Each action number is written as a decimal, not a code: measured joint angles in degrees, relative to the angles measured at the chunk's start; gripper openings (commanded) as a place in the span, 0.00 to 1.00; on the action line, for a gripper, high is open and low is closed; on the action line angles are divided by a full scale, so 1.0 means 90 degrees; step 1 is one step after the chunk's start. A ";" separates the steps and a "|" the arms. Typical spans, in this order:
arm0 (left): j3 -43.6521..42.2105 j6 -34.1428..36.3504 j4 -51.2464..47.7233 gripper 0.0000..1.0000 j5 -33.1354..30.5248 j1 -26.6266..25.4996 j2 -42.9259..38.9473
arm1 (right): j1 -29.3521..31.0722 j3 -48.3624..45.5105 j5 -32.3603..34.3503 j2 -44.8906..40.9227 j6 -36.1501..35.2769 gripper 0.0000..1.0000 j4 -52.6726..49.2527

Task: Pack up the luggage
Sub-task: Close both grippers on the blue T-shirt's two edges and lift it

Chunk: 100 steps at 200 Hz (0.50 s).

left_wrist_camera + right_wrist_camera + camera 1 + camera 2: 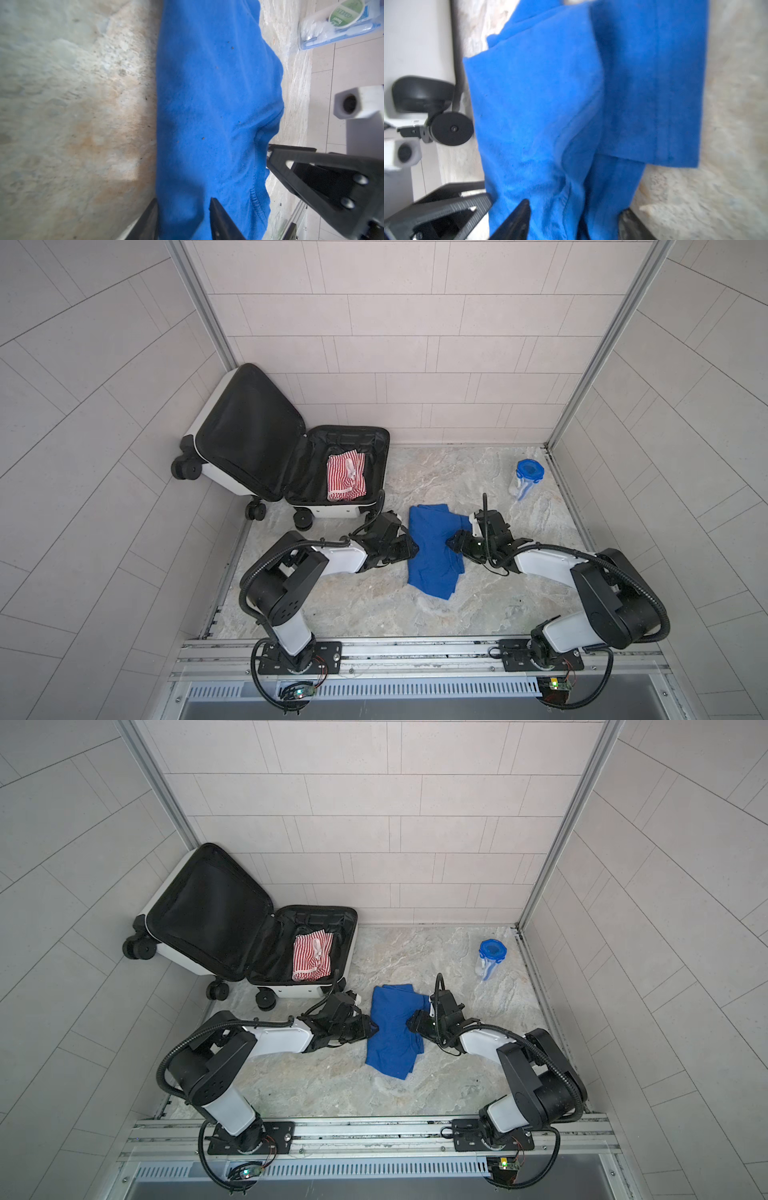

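Note:
The luggage (332,512) (299,992) is a small white suitcase that lies open at the back left, its black-lined lid up. A red-and-white striped cloth (346,476) lies inside it. A blue garment (432,560) (390,1036) lies flat on the floor between my arms. My left gripper (411,549) (182,199) is at the garment's left edge, jaws apart with blue fabric (218,93) between them. My right gripper (451,541) (574,207) is low over its right side, jaws wide around a fold (539,104).
A clear container with a blue lid (528,472) (492,952) (340,22) stands at the back right near the wall. A suitcase wheel (452,128) is close to the garment's far end. Tiled walls enclose three sides. The arm bases sit on a rail (415,649) in front.

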 measured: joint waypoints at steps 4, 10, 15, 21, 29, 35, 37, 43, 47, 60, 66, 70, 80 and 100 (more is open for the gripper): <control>0.0017 0.0005 0.0002 0.39 0.0005 0.0000 0.0015 | 0.0000 0.0000 -0.0007 0.0039 0.0041 0.53 0.0049; 0.0036 0.0002 0.0010 0.38 0.0017 0.0000 0.0036 | 0.0000 0.0000 -0.0034 0.0092 0.0073 0.51 0.0136; 0.0046 -0.0005 0.0012 0.37 0.0019 0.0000 0.0056 | 0.0002 -0.0002 -0.0068 0.0148 0.0075 0.49 0.0238; 0.0063 -0.0007 0.0007 0.35 0.0027 0.0002 0.0078 | 0.0002 0.0000 -0.0078 0.0209 0.0136 0.47 0.0323; 0.0085 -0.0015 0.0005 0.33 0.0034 0.0002 0.0109 | 0.0005 0.0000 -0.0126 0.0277 0.0170 0.44 0.0432; 0.0097 -0.0010 0.0005 0.31 0.0041 0.0002 0.0124 | 0.0012 0.0000 -0.0141 0.0316 0.0228 0.42 0.0500; 0.0100 -0.0019 0.0005 0.30 0.0041 0.0000 0.0129 | 0.0017 0.0000 -0.0143 0.0325 0.0231 0.42 0.0512; 0.0109 -0.0024 0.0000 0.29 0.0046 0.0000 0.0141 | 0.0029 0.0000 -0.0148 0.0355 0.0279 0.40 0.0554; 0.0114 -0.0015 0.0000 0.28 0.0049 0.0000 0.0143 | 0.0032 0.0000 -0.0151 0.0369 0.0304 0.39 0.0576; 0.0126 -0.0015 -0.0007 0.25 0.0053 0.0000 0.0143 | 0.0063 0.0010 -0.0138 0.0406 0.0376 0.34 0.0602; 0.0141 -0.0022 -0.0015 0.24 0.0058 0.0000 0.0143 | 0.0075 0.0015 -0.0134 0.0423 0.0389 0.31 0.0600; 0.0153 -0.0036 -0.0022 0.23 0.0058 0.0000 0.0143 | 0.0085 0.0022 -0.0136 0.0435 0.0398 0.30 0.0602; 0.0204 -0.0019 -0.0075 0.21 0.0070 0.0000 0.0143 | 0.0112 0.0058 -0.0129 0.0464 0.0454 0.25 0.0563; 0.0323 0.0012 -0.0202 0.16 0.0068 0.0002 0.0143 | 0.0189 0.0158 -0.0114 0.0537 0.0525 0.13 0.0432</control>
